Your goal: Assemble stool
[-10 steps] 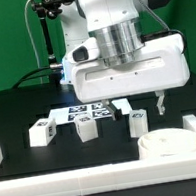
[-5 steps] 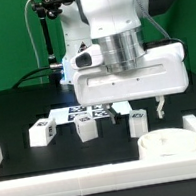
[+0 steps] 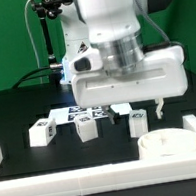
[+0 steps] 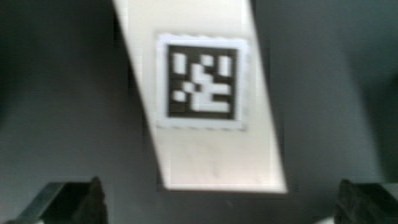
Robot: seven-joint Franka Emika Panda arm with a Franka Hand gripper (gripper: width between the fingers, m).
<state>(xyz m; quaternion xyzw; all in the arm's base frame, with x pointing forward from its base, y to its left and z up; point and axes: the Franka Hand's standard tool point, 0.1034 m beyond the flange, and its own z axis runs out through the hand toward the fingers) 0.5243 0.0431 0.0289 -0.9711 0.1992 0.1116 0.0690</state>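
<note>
Stool seat (image 3: 168,143) is sitting by the near edge of the table (image 3: 13,118), toward the exterior view's right corner, with the legs (image 3: 86,129) lined up mid-table. Your gripper (image 4: 217,203) is hanging spread wide over one leg (image 4: 199,120), untouched. Watch it: that leg is lying slightly askew, so closing could twist or skid it.

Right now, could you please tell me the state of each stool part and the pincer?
Pincer: open, empty, fingers spread wide of a leg.
Leg by the pincer: loose on the table, not gripped, tag facing up.
Other two legs: loose on the table, unattached.
Seat: on the table, no legs fitted.
</note>
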